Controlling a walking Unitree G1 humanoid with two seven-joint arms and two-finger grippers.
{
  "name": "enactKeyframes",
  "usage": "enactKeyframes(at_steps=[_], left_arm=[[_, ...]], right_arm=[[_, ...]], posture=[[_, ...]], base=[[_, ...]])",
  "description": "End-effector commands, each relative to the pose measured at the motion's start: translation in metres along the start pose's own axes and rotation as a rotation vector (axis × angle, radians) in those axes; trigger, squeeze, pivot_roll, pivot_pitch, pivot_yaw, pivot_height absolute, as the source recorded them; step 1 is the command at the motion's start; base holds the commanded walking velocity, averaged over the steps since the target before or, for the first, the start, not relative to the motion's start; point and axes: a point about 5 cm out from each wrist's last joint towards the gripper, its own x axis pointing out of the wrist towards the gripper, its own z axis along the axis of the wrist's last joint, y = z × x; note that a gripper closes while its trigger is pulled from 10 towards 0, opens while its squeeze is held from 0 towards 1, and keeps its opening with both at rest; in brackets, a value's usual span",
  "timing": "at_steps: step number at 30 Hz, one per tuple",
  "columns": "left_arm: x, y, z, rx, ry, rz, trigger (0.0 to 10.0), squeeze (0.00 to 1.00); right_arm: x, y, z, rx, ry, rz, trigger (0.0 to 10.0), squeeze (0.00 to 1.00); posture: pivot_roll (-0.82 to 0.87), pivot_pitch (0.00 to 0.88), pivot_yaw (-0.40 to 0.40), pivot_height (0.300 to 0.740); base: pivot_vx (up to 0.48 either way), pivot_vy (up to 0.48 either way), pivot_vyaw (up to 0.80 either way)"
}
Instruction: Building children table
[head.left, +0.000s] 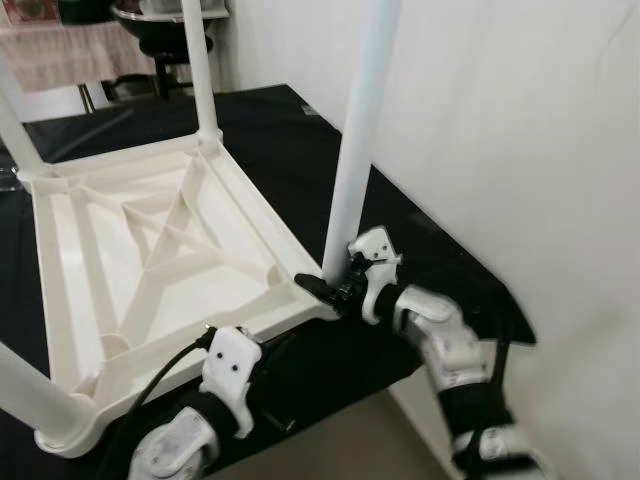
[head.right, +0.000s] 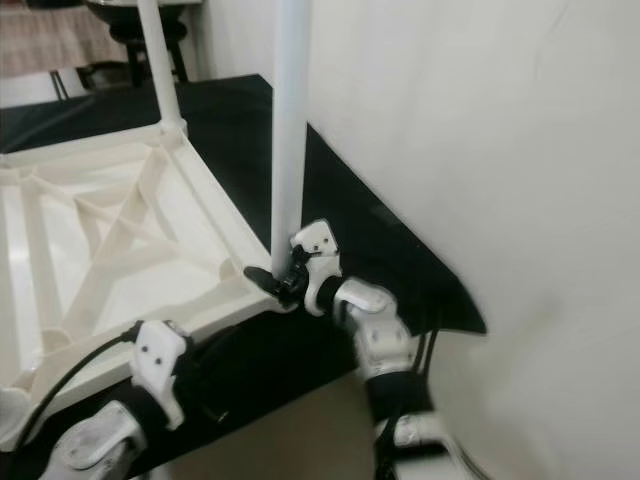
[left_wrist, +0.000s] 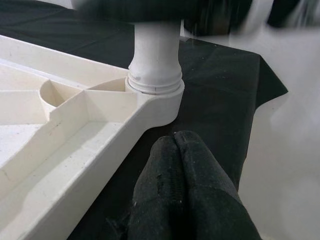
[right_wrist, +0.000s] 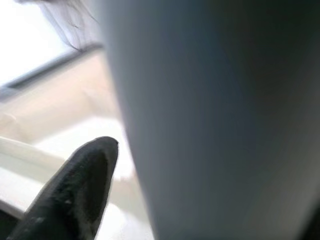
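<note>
Black cloth (head.left: 270, 130) — table leg (head.left: 355, 150) between right gripper (head.left: 335, 285) jaws

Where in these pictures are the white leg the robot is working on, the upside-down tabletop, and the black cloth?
white leg (head.left: 352, 170): left eye view, middle of the upright tube.
upside-down tabletop (head.left: 75, 240): left eye view, ribbed underside.
black cloth (head.left: 290, 150): left eye view, bare stretch beside the tabletop.
</note>
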Motion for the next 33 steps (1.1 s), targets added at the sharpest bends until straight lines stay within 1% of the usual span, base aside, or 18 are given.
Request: enactKeyframes(at_steps=[1, 6, 7, 8, 10, 18, 21, 22, 23, 24, 26, 27, 28, 29, 30, 31, 32, 33], left_arm=[[0.0, -0.001, -0.003, 0.001, 0.01, -0.005, 10.0, 0.0], [0.004, -0.001, -0.004, 0.005, 0.008, -0.016, 10.0, 0.0], [0.005, -0.001, -0.005, 0.004, 0.008, -0.017, 10.0, 0.0], [0.005, -0.001, -0.005, 0.004, 0.008, -0.017, 10.0, 0.0], [0.007, -0.002, -0.006, 0.003, 0.009, -0.015, 10.0, 0.0], [0.008, -0.003, -0.007, 0.001, 0.007, -0.015, 10.0, 0.0], [0.008, -0.003, -0.007, -0.003, 0.006, -0.018, 10.0, 0.0], [0.007, -0.004, -0.007, -0.004, 0.005, -0.022, 10.0, 0.0], [0.007, -0.004, -0.007, -0.004, 0.005, -0.022, 10.0, 0.0], [0.006, -0.003, -0.006, -0.007, 0.004, -0.024, 10.0, 0.0], [0.006, -0.003, -0.006, -0.007, 0.004, -0.024, 10.0, 0.0], [0.006, -0.003, -0.005, -0.01, 0.002, -0.026, 10.0, 0.0], [0.006, -0.003, -0.005, -0.01, 0.002, -0.026, 10.0, 0.0], [0.007, -0.001, -0.005, -0.018, 0.001, -0.027, 10.0, 0.0], [0.007, -0.001, -0.005, -0.018, 0.001, -0.027, 10.0, 0.0], [0.008, 0.0, -0.005, -0.023, 0.002, -0.031, 10.0, 0.0], [0.008, 0.0, -0.005, -0.023, 0.002, -0.031, 10.0, 0.0], [0.009, 0.002, -0.006, -0.024, 0.004, -0.043, 10.0, 0.0]], right_arm=[[0.002, 0.002, 0.014, -0.038, -0.037, 0.066, 10.0, 0.0], [-0.003, -0.013, 0.023, -0.094, 0.051, 0.232, 10.0, 0.0], [-0.002, -0.019, 0.026, -0.083, 0.064, 0.269, 7.7, 0.0], [-0.002, -0.019, 0.026, -0.083, 0.064, 0.269, 7.7, 0.0], [0.001, -0.026, 0.031, -0.045, 0.066, 0.323, 0.0, 0.0], [0.0, -0.032, 0.026, -0.012, 0.055, 0.297, 0.0, 0.0], [-0.003, -0.036, 0.021, -0.054, 0.052, 0.206, 0.0, 0.0], [-0.009, -0.04, 0.009, -0.097, 0.114, 0.069, 0.0, 0.0], [-0.009, -0.04, 0.009, -0.097, 0.114, 0.069, 0.0, 0.0], [-0.014, -0.042, -0.007, -0.069, 0.142, -0.21, 0.0, 0.0], [-0.014, -0.042, -0.007, -0.069, 0.142, -0.21, 0.0, 0.0], [-0.025, -0.043, -0.022, 0.007, 0.14, -0.583, 0.0, 0.0], [-0.025, -0.043, -0.022, 0.007, 0.14, -0.583, 0.0, 0.0], [-0.031, -0.015, -0.046, 0.041, 0.187, -0.66, 0.0, 0.0], [-0.031, -0.015, -0.046, 0.041, 0.187, -0.66, 0.0, 0.0], [-0.027, 0.013, -0.055, 0.012, 0.211, -0.64, 0.0, 0.0], [-0.027, 0.013, -0.055, 0.012, 0.211, -0.64, 0.0, 0.0], [-0.014, 0.03, -0.053, -0.023, 0.192, -0.521, 0.0, 0.0]], posture=[[0.07, 0.086, -0.074, 0.74], [0.08, 0.065, -0.084, 0.74], [0.08, 0.059, -0.088, 0.74], [0.08, 0.059, -0.088, 0.74], [0.08, 0.049, -0.092, 0.74], [0.08, 0.043, -0.087, 0.74], [0.07, 0.047, -0.083, 0.74], [0.06, 0.059, -0.08, 0.74], [0.06, 0.059, -0.08, 0.74], [0.04, 0.067, -0.082, 0.74], [0.04, 0.067, -0.082, 0.74], [0.02, 0.078, -0.078, 0.74], [0.02, 0.078, -0.078, 0.74], [0.01, 0.09, -0.072, 0.74], [0.01, 0.09, -0.072, 0.74], [0.0, 0.084, -0.055, 0.74], [0.0, 0.084, -0.055, 0.74], [0.0, 0.08, -0.051, 0.74]], base=[[0.0, 0.0, 0.0], [0.0, 0.0, 0.0], [0.0, 0.0, 0.0], [0.0, 0.0, 0.0], [0.0, 0.0, 0.0], [0.0, 0.0, 0.0], [0.0, 0.0, 0.0], [0.0, 0.0, 0.0], [0.0, 0.0, 0.0], [0.0, 0.0, 0.0], [0.0, 0.0, 0.0], [0.0, 0.0, 0.0], [0.0, 0.0, 0.0], [0.0, 0.0, 0.0], [0.0, 0.0, 0.0], [0.0, 0.0, 0.0], [0.0, 0.0, 0.0], [0.0, 0.0, 0.0]])
